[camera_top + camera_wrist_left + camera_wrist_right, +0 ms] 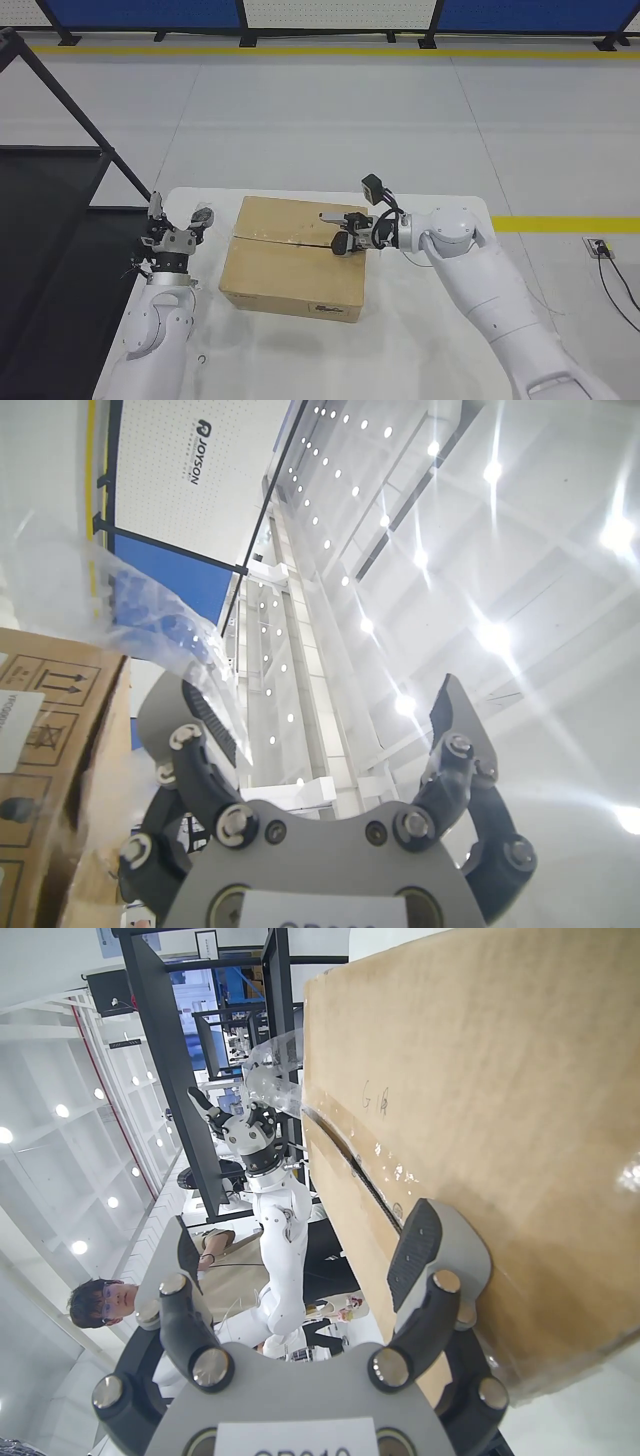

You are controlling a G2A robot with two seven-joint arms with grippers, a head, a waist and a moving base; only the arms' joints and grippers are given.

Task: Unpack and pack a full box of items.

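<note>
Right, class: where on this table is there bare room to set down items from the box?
Widest bare table lies between the box and the near edge, plus a patch to its right. Crowded: left gripper beside the box, right gripper over its top.

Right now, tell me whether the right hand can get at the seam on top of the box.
Probably yes: the right hand is open over the box, one finger beside the seam, nothing between them.

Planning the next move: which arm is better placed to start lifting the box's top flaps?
Probably right. The right gripper is over the box top at the centre seam, jaws open. The left gripper is beside the box's end, pointing upward.
</note>
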